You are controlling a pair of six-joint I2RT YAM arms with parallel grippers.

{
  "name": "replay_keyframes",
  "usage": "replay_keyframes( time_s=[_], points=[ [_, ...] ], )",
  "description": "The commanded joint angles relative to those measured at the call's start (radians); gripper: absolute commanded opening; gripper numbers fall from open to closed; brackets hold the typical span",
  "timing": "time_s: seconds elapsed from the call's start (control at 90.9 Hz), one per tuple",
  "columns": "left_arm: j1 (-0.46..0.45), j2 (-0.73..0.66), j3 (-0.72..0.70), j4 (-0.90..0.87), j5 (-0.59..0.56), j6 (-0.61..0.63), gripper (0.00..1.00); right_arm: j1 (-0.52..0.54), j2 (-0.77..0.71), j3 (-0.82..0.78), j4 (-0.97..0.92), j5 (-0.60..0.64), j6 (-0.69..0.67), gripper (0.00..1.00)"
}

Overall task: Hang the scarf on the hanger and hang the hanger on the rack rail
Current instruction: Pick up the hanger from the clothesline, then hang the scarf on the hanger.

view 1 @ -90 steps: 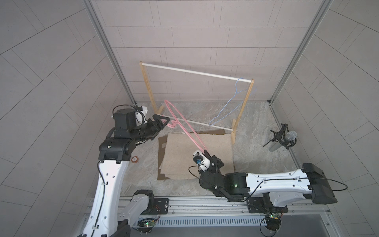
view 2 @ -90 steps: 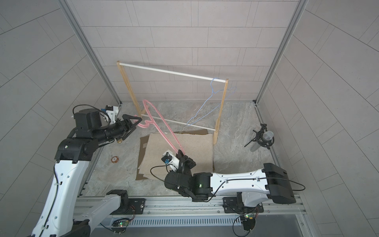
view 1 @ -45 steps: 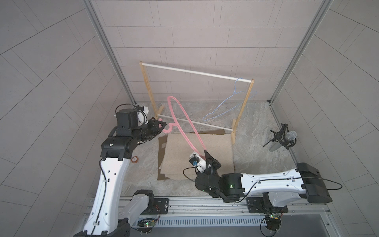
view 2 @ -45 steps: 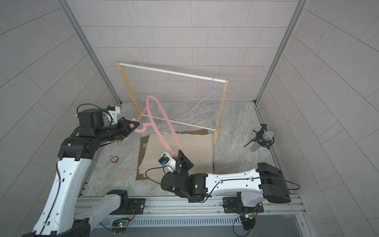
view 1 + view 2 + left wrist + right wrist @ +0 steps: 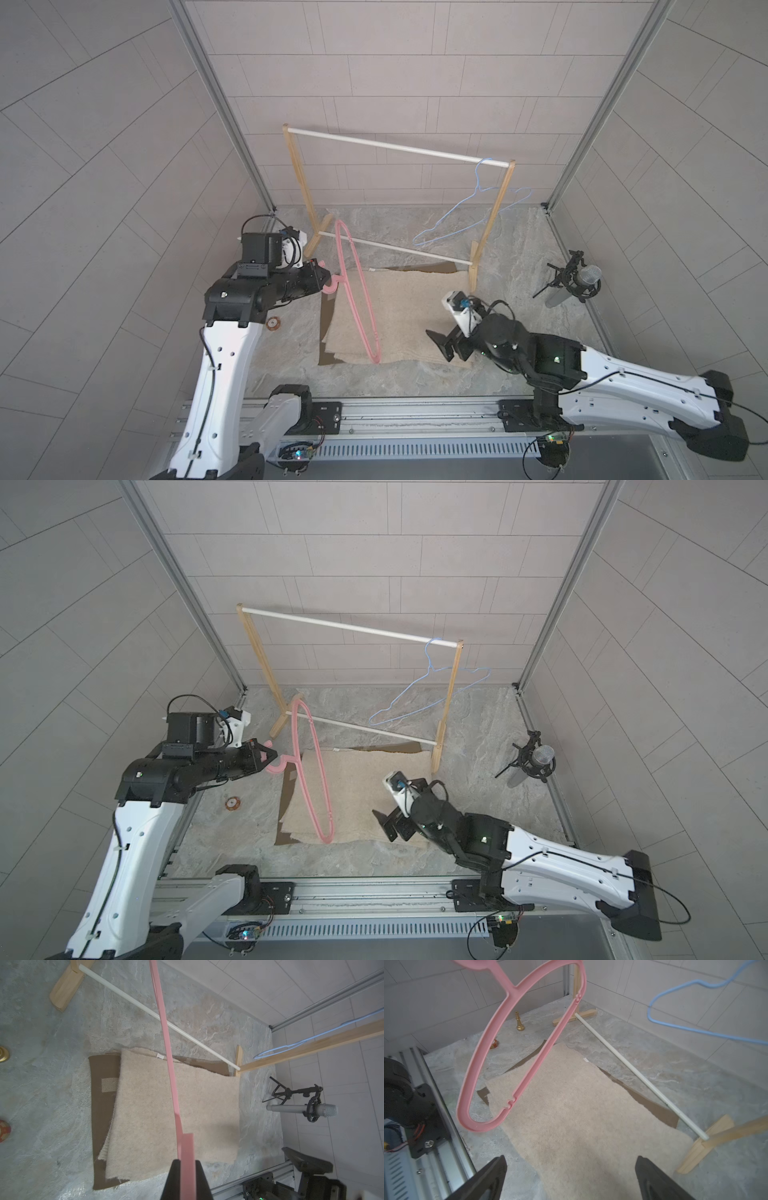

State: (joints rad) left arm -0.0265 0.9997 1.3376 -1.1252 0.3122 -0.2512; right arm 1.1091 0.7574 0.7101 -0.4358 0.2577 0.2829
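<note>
Clamping the hook of the pink hanger [image 5: 484, 1043], the left gripper [image 5: 325, 279] is carrying it edge-on above the scarf [image 5: 407, 307]. Pinched only there, it is probably going to swing or twist once cloth is dragging through. The right gripper [image 5: 439, 345], jaws wide apart and empty, is hovering over the scarf's near corner. The scarf is lying folded flat on the floor beside the rack [image 5: 399, 145], fuzzy beige over brown.
</note>
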Motion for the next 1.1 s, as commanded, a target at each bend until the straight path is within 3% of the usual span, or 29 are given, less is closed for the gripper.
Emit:
replay_keyframes(
  time_s=[0.0, 0.088, 0.209, 0.319, 0.429, 0.814, 1.09],
  points=[
    [-0.003, -0.005, -0.028, -0.041, 0.102, 0.092, 0.0, -0.173, -0.123, -0.037, -0.173, -0.402, 0.15, 1.0],
    [-0.003, 0.005, -0.046, -0.02, 0.236, 0.089, 0.0, -0.374, -0.185, -0.066, -0.246, -0.578, 0.225, 1.0],
    [-0.002, 0.046, -0.061, -0.022, 0.332, 0.099, 0.0, -0.66, -0.181, -0.153, -0.266, -0.833, 0.322, 1.0],
    [-0.004, 0.073, -0.085, -0.019, 0.368, 0.113, 0.0, -0.858, -0.12, -0.202, -0.266, -0.946, 0.345, 0.99],
    [-0.005, 0.09, -0.123, 0.018, 0.39, 0.117, 0.0, -0.978, -0.02, -0.229, -0.234, -0.98, 0.335, 0.94],
    [-0.012, 0.172, -0.217, 0.167, 0.379, 0.107, 0.0, -1.014, 0.285, -0.279, 0.075, -0.957, 0.395, 0.7],
    [-0.013, 0.255, -0.233, 0.235, 0.363, 0.134, 0.0, -1.014, 0.519, -0.261, 0.227, -1.036, 0.401, 0.56]
  ],
)
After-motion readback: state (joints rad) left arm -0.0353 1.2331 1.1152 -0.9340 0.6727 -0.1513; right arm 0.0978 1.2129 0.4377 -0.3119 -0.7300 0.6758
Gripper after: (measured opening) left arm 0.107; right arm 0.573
